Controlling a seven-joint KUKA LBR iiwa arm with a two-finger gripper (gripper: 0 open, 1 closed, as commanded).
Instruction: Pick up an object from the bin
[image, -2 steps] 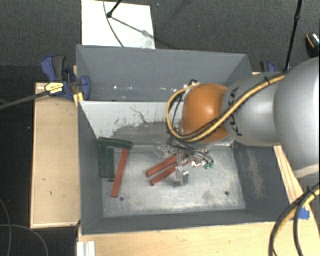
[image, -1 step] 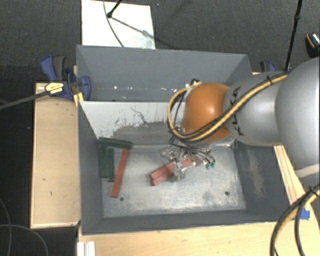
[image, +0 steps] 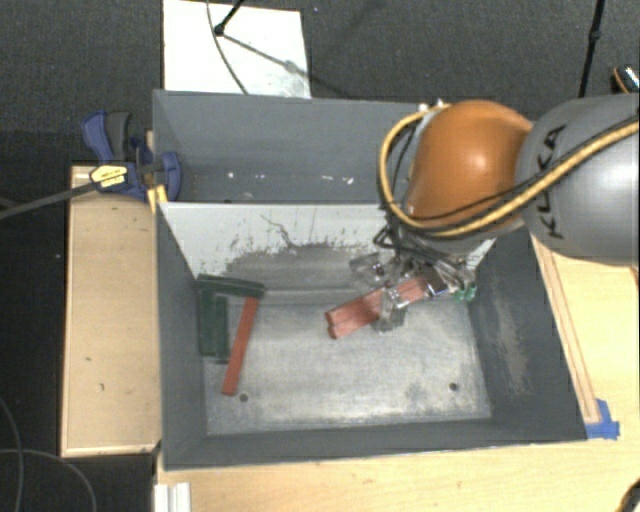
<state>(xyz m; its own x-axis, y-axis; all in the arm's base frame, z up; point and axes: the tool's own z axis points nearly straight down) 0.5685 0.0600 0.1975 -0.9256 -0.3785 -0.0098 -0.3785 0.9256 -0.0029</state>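
My gripper (image: 388, 308) is low in the bin's right half, under the orange wrist cover. A flat reddish-brown block (image: 349, 319) sits between its fingers, and the gripper is shut on it. The block sticks out to the left of the fingers and slants down toward the bin floor. Its right end shows as a paler strip on the far side of the fingers. I cannot tell whether the block's left end still touches the floor.
At the bin's left, a dark green angled block (image: 213, 314) lies beside a thin red stick (image: 240, 345). The arm and its cables cover the bin's back right corner.
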